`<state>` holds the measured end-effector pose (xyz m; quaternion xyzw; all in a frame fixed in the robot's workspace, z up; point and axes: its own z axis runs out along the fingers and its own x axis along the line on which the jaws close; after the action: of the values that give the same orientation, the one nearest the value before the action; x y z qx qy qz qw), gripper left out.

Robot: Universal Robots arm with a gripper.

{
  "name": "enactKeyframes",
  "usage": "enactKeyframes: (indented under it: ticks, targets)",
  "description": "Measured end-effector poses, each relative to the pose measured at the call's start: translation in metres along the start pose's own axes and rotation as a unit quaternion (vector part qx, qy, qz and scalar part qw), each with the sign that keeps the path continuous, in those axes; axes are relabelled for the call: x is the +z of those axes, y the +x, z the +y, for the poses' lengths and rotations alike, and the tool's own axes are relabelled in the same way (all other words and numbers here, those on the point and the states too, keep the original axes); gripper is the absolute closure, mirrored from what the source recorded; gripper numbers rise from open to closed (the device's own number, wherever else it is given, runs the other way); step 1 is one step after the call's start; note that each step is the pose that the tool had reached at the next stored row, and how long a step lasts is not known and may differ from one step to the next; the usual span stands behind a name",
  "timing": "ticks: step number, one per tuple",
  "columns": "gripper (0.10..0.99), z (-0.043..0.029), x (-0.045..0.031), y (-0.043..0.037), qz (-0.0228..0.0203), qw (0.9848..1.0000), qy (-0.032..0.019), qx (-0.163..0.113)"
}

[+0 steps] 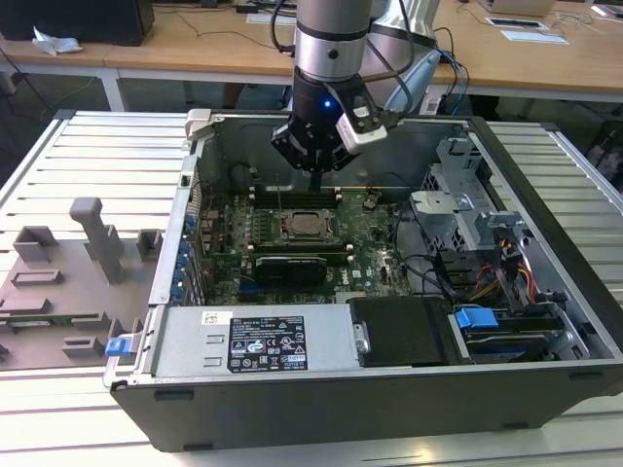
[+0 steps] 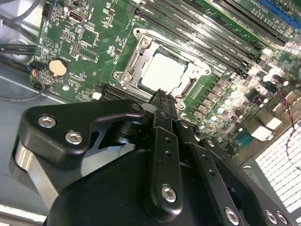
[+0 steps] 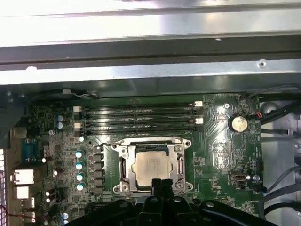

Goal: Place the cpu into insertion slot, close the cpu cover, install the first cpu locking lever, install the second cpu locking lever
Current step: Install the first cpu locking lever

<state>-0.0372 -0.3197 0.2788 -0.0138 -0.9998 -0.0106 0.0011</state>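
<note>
Your desk is ribbed silver metal, evenly lit. Beyond its far edge you have light wooden tables on white legs, with papers lying at the exterior view's right.

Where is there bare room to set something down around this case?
Bare slatted table on the exterior view's left, bordered by the grey fixture and computer case. Crowded: motherboard around the cpu, cables beside the drive cage.

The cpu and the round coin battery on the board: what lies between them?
In the first wrist view, one side of the cpu cover, then green board with small parts, lies between the cpu and the coin battery.
</note>
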Motion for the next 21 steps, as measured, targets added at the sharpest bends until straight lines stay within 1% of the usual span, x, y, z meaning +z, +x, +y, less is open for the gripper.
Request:
enactKeyframes:
  ticks: [3, 6, 9, 13, 15, 18, 21]
  targets:
    - [0.980, 0.0000, 0.0000, 0.0000, 0.0003, 0.9999, 0.0001, -0.016]
    - [0.980, 0.0000, 0.0000, 0.0000, 0.0008, 0.9993, 0.0001, -0.037]
    - [0.980, 0.0000, 0.0000, 0.0000, 0.0012, 0.9983, 0.0001, -0.058]
    - [0.980, 0.0000, 0.0000, 0.0000, 0.0016, 0.9971, 0.0002, -0.076]
    - [0.980, 0.0000, 0.0000, 0.0000, 0.0018, 0.9965, 0.0002, -0.084]
    - [0.980, 0.0000, 0.0000, 0.0000, 0.0022, 0.9946, 0.0003, -0.104]
    - [0.980, 0.0000, 0.0000, 0.0000, 0.0024, 0.9932, 0.0003, -0.116]
